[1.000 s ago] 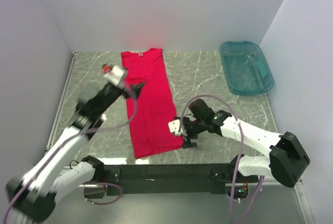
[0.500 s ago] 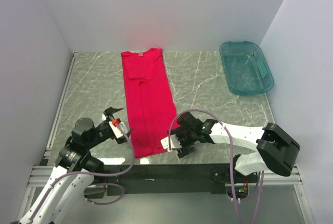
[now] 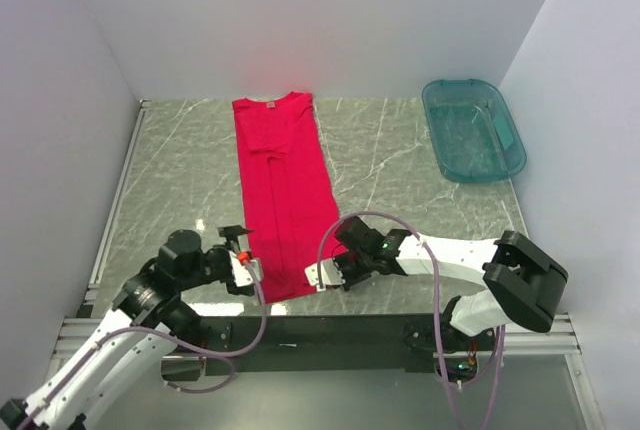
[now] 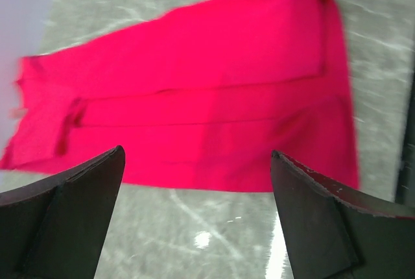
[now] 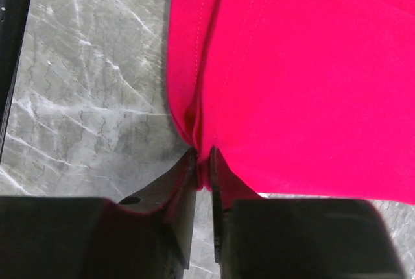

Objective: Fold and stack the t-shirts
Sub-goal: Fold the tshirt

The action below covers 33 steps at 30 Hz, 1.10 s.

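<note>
1. the red t-shirt (image 3: pixel 285 190) lay flat on the table (image 3: pixel 410 165), sides already folded in to a narrow strip; crosswise folds and stacking looked undone.
2. its long axis ran near to far, collar at the back wall (image 3: pixel 300 10), hem at the near edge.
3. the right gripper (image 5: pixel 202 157) pinched the hem's right corner; the left gripper (image 4: pixel 198 159) hung spread wide beside the left corner, holding nothing.
</note>
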### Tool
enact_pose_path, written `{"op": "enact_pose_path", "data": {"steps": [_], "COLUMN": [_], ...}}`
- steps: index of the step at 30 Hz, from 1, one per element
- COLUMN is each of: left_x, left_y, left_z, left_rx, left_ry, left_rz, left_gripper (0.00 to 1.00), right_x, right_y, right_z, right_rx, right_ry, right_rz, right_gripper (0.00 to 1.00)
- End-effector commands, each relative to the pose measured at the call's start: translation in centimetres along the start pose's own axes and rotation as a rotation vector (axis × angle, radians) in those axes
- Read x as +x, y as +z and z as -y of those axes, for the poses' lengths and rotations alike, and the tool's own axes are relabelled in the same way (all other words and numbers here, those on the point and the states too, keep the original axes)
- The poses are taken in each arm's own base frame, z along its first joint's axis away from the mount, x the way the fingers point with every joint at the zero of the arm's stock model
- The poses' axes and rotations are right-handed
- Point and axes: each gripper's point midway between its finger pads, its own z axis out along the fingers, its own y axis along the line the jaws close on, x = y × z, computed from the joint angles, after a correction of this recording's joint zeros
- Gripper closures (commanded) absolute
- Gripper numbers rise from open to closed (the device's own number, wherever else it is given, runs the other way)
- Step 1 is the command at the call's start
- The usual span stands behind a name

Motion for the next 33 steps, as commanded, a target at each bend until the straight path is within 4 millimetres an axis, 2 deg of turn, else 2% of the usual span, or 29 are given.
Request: {"op": "enact_pose_path", "data": {"steps": [1, 2, 5, 6, 7, 8, 9, 11, 12, 13, 16, 18, 23, 33], "left_x": [0.4, 0.3, 0.1, 0.3, 0.0, 0.1, 0.3, 0.2, 0.0, 0.1, 1.2, 1.5, 2.1, 4.7], "left_y": [1.5, 1.8, 2.8, 2.9, 3.3, 3.5, 3.5, 3.9, 4.2, 4.4, 5.0, 5.3, 6.2, 7.0], "left_z": [2.0, 2.4, 4.1, 4.2, 4.9, 5.3, 5.8, 7.2, 7.5, 8.8, 10.7, 11.3, 12.1, 12.3], "left_rx": [0.091, 0.113, 0.199, 0.201, 0.235, 0.25, 0.275, 0.328, 0.341, 0.383, 0.424, 0.429, 0.431, 0.397], "left_ry": [0.024, 0.027, 0.048, 0.054, 0.056, 0.061, 0.076, 0.092, 0.096, 0.1, 0.139, 0.15, 0.163, 0.204], "left_rz": [-0.009, -0.009, -0.039, -0.067, -0.078, -0.087, -0.098, -0.102, -0.092, -0.098, -0.15, -0.167, -0.189, -0.274], "left_gripper": [0.01, 0.01, 0.13, 0.36, 0.52, 0.65, 0.7, 0.63, 0.55, 0.53, 0.45, 0.38, 0.32, 0.38], "right_x": [-1.0, -1.1, -1.6, -1.8, -1.9, -1.8, -2.0, -2.3, -2.3, -2.3, -2.4, -2.6, -2.7, -3.0], "right_y": [-0.8, -1.0, -2.1, -2.3, -2.8, -3.0, -3.1, -3.5, -3.6, -3.6, -3.7, -3.7, -4.0, -4.8], "right_z": [1.1, 1.2, 2.1, 2.2, 2.7, 2.7, 2.8, 3.2, 3.3, 3.2, 3.3, 3.2, 3.4, 3.6], "right_rx": [0.025, 0.02, 0.027, 0.023, 0.038, 0.038, 0.036, 0.035, 0.035, 0.033, 0.033, 0.026, 0.024, 0.029], "right_ry": [0.032, 0.048, 0.106, 0.12, 0.134, 0.146, 0.156, 0.174, 0.178, 0.182, 0.186, 0.189, 0.201, 0.205], "right_rz": [0.039, 0.053, 0.11, 0.133, 0.147, 0.154, 0.167, 0.191, 0.196, 0.198, 0.201, 0.208, 0.224, 0.26], "right_gripper": [0.85, 0.86, 0.89, 0.89, 0.91, 0.91, 0.91, 0.91, 0.92, 0.92, 0.92, 0.92, 0.94, 0.96]}}
